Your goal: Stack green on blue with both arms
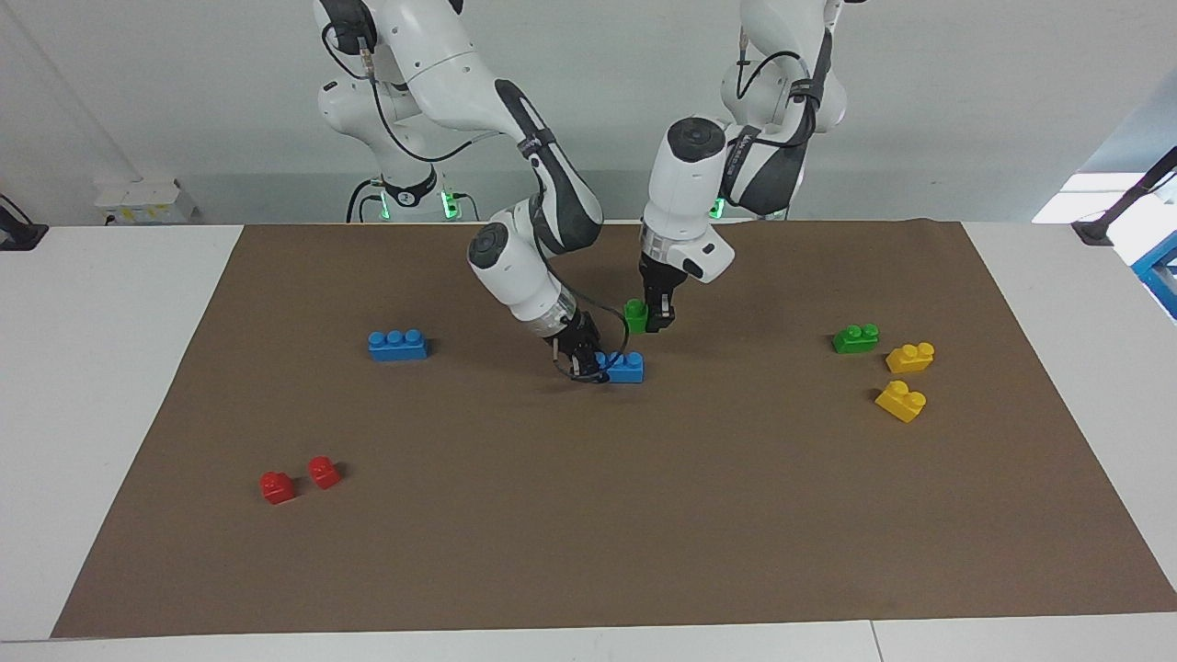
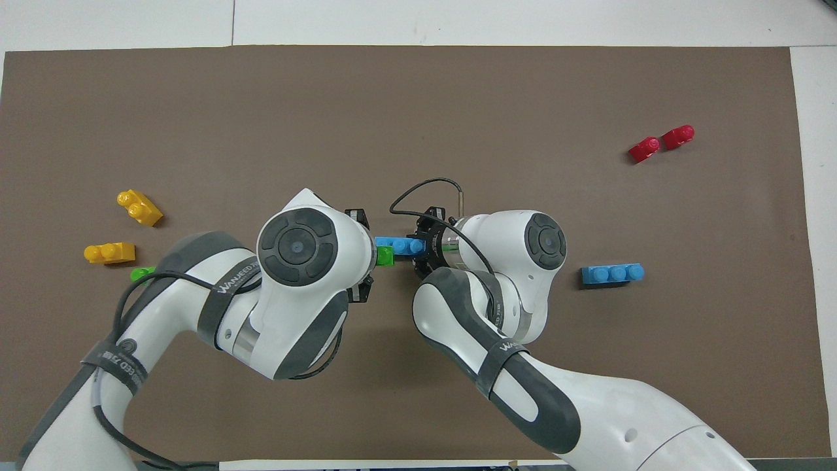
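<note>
My left gripper (image 1: 651,318) is shut on a small green brick (image 1: 635,315) and holds it up over the middle of the mat. My right gripper (image 1: 588,361) is shut on one end of a long blue brick (image 1: 623,367), low at the mat. The green brick hangs much higher than the blue brick's free end, with a wide gap between them. In the overhead view the green brick (image 2: 386,256) shows beside the blue brick (image 2: 404,246), and the left wrist hides the left fingers. The right gripper (image 2: 424,249) is at the blue brick's other end.
A second blue brick (image 1: 397,345) lies toward the right arm's end, a second green brick (image 1: 855,338) toward the left arm's end. Two yellow bricks (image 1: 910,357) (image 1: 901,401) lie beside that green one. Two red bricks (image 1: 277,486) (image 1: 324,472) lie farther from the robots.
</note>
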`<state>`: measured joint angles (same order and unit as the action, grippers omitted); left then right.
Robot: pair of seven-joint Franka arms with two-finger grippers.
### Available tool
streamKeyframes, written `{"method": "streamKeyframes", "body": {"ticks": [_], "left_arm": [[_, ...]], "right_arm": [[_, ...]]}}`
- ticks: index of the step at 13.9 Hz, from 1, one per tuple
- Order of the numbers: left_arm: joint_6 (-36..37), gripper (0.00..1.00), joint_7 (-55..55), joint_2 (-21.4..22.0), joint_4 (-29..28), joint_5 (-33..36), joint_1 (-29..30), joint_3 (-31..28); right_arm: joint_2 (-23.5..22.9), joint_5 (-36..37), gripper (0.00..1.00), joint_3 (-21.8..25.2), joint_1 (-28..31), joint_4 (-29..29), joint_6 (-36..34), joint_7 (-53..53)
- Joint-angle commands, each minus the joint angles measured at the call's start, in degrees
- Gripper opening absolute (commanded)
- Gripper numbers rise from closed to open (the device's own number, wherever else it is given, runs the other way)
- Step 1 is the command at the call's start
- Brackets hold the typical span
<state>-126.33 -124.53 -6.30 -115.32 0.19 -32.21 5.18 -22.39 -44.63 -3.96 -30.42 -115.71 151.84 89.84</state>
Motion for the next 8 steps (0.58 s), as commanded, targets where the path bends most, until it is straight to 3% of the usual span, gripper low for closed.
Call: {"method": "streamKeyframes", "body": {"ticks": [1,8], "left_arm": [[-2.4,0.0,-3.2,-1.5,-0.5,2.2,-2.6,-0.9],[-6.6,0.0,-7.7,-4.5,-0.3,6.5,-2.7,-1.0]], "right_arm": [[-0.4,-2.0,0.0,0.0,-0.4,-1.7,2.2,-2.8],[-0.4,-2.0,0.0,0.0,-0.4,-1.8,2.3,-3.2]]}}
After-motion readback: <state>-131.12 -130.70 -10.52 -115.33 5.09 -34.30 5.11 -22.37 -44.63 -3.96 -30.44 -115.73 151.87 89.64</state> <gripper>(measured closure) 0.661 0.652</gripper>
